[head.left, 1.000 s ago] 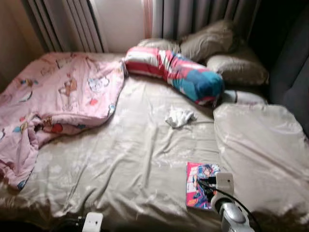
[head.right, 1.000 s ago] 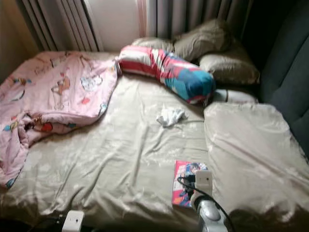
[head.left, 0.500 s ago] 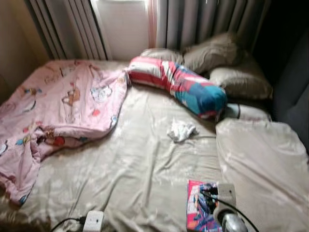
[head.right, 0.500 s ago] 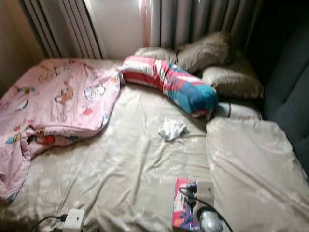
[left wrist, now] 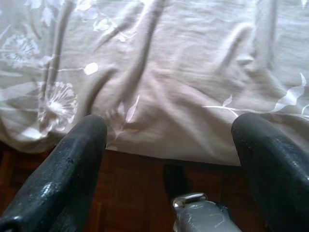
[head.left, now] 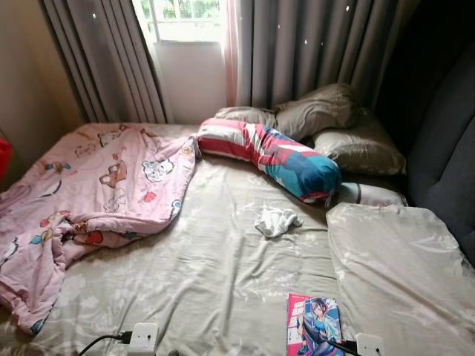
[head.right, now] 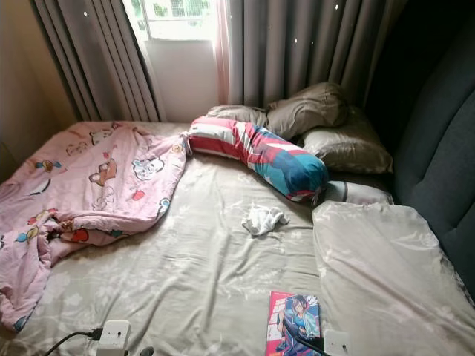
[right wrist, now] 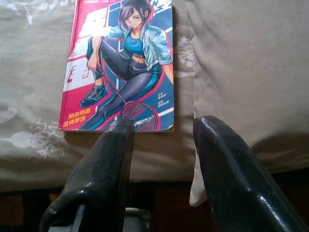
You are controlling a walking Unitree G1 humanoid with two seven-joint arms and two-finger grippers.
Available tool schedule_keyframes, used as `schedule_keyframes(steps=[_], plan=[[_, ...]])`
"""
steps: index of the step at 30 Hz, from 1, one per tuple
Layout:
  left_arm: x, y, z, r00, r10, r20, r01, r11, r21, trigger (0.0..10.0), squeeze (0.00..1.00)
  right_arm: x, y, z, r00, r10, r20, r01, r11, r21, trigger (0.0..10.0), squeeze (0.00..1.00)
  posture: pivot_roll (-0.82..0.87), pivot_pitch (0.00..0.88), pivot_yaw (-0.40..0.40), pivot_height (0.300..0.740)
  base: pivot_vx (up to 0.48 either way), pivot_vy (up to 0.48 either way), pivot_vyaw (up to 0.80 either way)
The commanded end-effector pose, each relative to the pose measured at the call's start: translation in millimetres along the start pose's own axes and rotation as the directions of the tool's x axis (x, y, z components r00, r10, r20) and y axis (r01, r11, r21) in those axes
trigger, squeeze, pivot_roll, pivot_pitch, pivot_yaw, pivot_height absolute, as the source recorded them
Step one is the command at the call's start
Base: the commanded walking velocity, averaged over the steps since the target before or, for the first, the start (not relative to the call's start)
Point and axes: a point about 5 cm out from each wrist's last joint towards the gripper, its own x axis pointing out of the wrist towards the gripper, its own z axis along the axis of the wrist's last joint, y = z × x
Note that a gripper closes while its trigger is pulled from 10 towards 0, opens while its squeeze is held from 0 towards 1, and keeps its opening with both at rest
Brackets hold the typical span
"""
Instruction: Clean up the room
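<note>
- The bed (head.left: 208, 282) fills the head views, covered in a beige sheet; everything below is placed against the book (head.left: 313, 325) lying flat near its front edge.
- Right gripper (right wrist: 161, 145) hangs just short of the book's near edge, fingers apart and aimed along it; neither finger touches the cover. I judge it has drawn back from the book, the nearest loose item to tidy.
- Left gripper (left wrist: 169, 140) sits well to the left of the book, low at the bed's front edge, fingers spread wide with nothing between them, over the sheet's hem and the wooden floor (left wrist: 135, 193). It looks idle.
- A crumpled white cloth (head.left: 276, 221) lies farther up the bed from the book, apart from it, likely another thing to clear.
- Beyond the cloth, a striped bolster (head.left: 271, 154) leans against the grey pillows (head.left: 326, 119) by the curtains (head.left: 312, 52).
- A pink blanket (head.left: 89, 193) is bunched far to the left of the book, half spilling off the side, so it probably needs straightening.
- A beige pad (head.left: 401, 259) lies just right of the book.
</note>
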Motion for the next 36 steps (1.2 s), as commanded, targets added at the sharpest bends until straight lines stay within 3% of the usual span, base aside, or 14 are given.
schedule_keyframes(steps=[1,10,15,23,36], plan=[[0.0,5.3,-0.3,1.0,0.02,-0.016,-0.021,1.0,-0.022,10.0,0.0,-1.4,0.9,-7.6,0.999,0.006,-0.031,-0.006,1.0,0.012,10.0,0.0,-0.07,0.0,0.035,0.74,0.0,0.0,0.0],[-1.8,5.3,-8.6,0.999,0.021,-0.047,-0.023,0.999,-0.033,10.0,0.0,-9.7,-20.7,-31.7,0.994,-0.021,-0.107,0.022,1.0,-0.001,10.0,0.0,-0.07,0.0,0.044,0.74,0.0,0.027,0.0],[-6.5,14.2,-21.0,0.996,0.029,-0.083,-0.031,0.999,-0.026,10.0,0.0,-10.3,-10.6,-35.6,0.994,-0.014,-0.108,0.013,1.0,-0.008,10.0,0.0,-0.06,0.0,0.046,0.74,0.0,0.358,0.48],[-17.0,35.8,-40.8,0.99,0.057,-0.129,-0.06,0.998,-0.017,10.0,0.0,-14.1,-10.9,-46.4,0.991,-0.024,-0.135,0.025,1.0,0.003,10.0,0.0,-0.05,0.062,0.047,0.74,0.0,0.48,0.0],[-21.8,33.9,-53.8,0.986,0.051,-0.159,-0.052,0.999,0.002,10.0,0.0,-22.2,-16.9,-65.1,0.984,-0.034,-0.176,0.038,0.999,0.017,10.0,0.0,-0.05,0.107,0.051,0.74,0.0,0.48,0.0]])
